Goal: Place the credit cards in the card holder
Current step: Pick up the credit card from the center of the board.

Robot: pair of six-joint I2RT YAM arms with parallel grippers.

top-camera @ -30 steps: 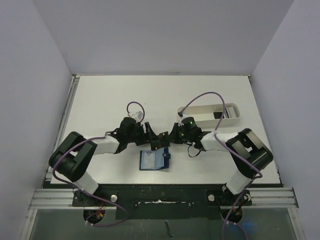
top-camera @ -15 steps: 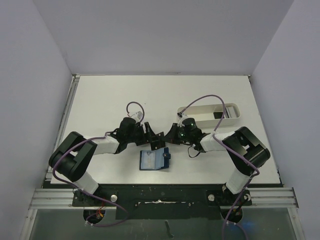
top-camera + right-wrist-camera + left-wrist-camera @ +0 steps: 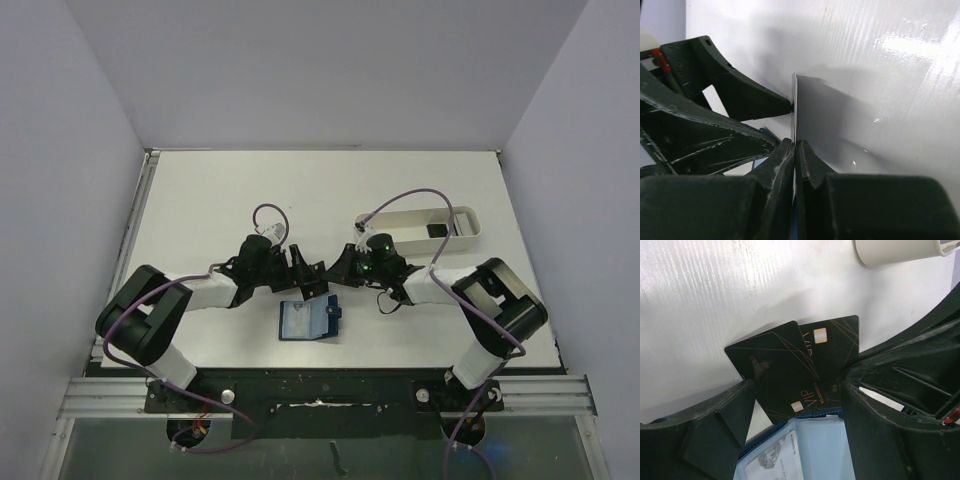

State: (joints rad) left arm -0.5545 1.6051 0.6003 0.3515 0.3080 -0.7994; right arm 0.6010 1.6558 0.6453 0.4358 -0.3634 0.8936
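Note:
The card holder [image 3: 308, 320] lies open on the table, pale blue inside, with a pale card in a slot [image 3: 772, 460]. Two dark credit cards [image 3: 782, 367] overlap just beyond its far edge; in the top view [image 3: 321, 284] they sit between the two grippers. My left gripper [image 3: 797, 390] is open, its fingers on either side of the cards; it also shows in the top view [image 3: 304, 274]. My right gripper [image 3: 795, 147] is shut on one credit card [image 3: 795, 110], seen edge-on, and faces the left gripper in the top view [image 3: 338, 277].
A long white oval tray [image 3: 470, 222] stands at the back right with a small dark item [image 3: 437, 230] in it; its end shows in the left wrist view [image 3: 900, 250]. Purple cables loop over both arms.
The right wrist has shifted slightly beside the left gripper. Both grippers stay together over the wallet's far edge. The wallet has not moved.

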